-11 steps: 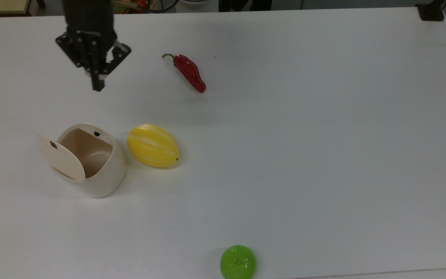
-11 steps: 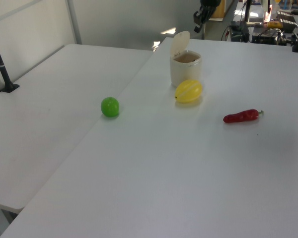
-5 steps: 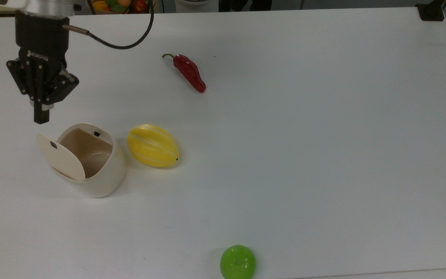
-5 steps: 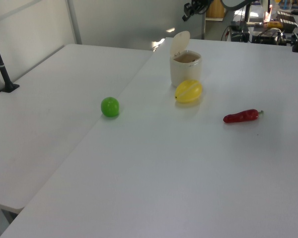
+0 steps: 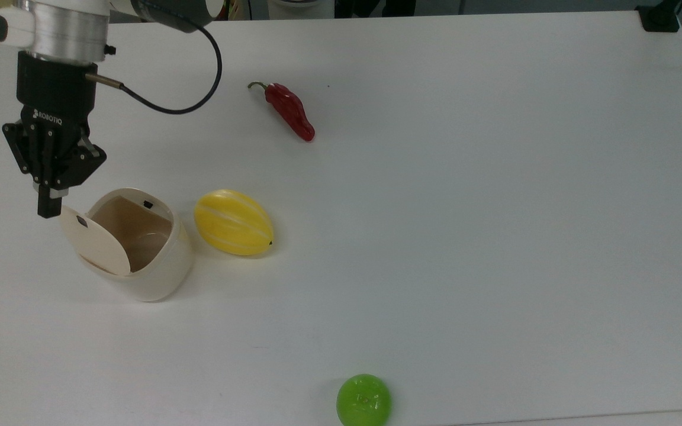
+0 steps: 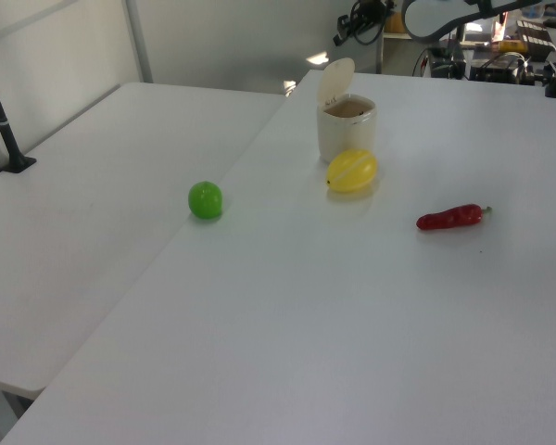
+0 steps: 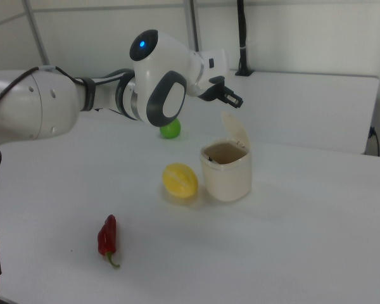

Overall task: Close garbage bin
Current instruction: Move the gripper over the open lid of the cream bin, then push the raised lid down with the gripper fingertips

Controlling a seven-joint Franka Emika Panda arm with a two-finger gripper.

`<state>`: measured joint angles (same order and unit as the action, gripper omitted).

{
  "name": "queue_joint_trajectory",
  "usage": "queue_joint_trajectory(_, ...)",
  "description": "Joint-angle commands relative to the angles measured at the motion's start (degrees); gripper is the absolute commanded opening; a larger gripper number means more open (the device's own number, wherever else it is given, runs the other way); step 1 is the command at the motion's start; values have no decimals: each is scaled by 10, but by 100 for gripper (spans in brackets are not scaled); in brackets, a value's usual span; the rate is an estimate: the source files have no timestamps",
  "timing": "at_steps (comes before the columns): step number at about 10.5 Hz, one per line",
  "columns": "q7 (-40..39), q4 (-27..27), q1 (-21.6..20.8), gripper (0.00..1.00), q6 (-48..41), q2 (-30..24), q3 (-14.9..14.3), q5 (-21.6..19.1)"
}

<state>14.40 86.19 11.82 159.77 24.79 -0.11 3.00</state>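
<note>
The wide white table [image 5: 436,236] carries a cream-white plastic garbage bin [image 5: 157,272], lid [image 5: 95,239] up, at nine o'clock in the top view. The black two-finger gripper [image 5: 48,207], clenched, hovers at the lid's ten o'clock. A ribbed yellow melon [image 5: 233,222] sits at the bin's three o'clock.

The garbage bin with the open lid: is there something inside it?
The garbage bin stands open, its lid raised. The beige inner wall and part of the bottom look bare in the top view. The lid covers the inner part on the top view's left, so that corner cannot be checked.
</note>
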Motion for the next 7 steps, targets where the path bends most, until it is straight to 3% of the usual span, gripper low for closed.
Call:
queue_joint_trajectory(1, 9, -3, 1, 0, 15, 16, -1, 4)
queue_joint_trajectory(7, 6, 7, -6, 0, -81, -1, -1, 12)
